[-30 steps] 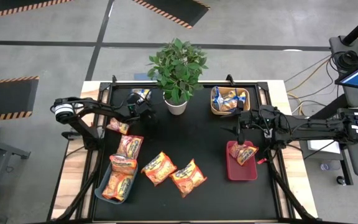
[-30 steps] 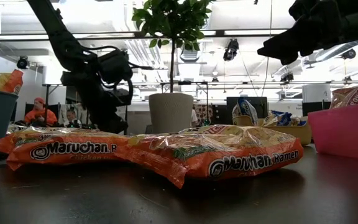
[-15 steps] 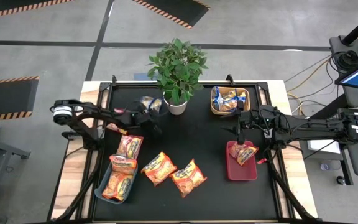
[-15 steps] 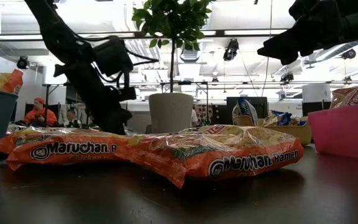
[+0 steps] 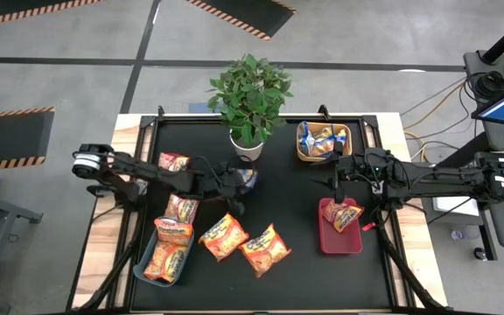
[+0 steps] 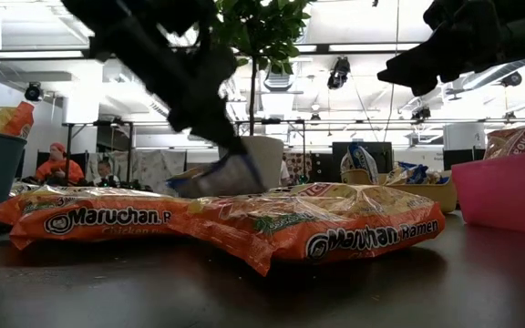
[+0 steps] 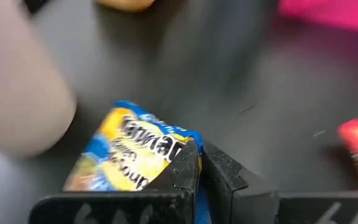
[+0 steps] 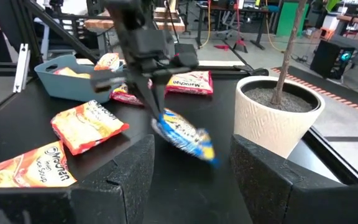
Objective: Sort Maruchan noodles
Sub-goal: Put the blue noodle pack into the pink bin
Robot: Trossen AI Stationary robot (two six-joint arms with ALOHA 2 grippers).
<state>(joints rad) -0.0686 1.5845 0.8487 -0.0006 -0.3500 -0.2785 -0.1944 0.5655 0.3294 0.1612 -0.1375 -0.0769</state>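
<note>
Noodles: blue packet in the air, mid-table

Noodles lie mostly at the lower left of the high view: orange packets [image 5: 224, 236] flat on the black table [image 5: 287, 188], more in the grey-blue bin [image 5: 140, 268]. The plant pot [image 5: 246, 148] stands upper centre, with the tan bin [image 5: 301, 150] to its right. The right gripper [image 5: 338, 185] hangs with its fingers parted and empty above the red bin [image 5: 325, 238]. The left gripper [image 5: 237, 181] is clenched on one end of a blue packet [image 6: 221, 176], which dangles below it, long axis slanting down toward frame left in the low view. These packets look light, crinkly and slippery; I'd pinch a sealed edge.
</note>
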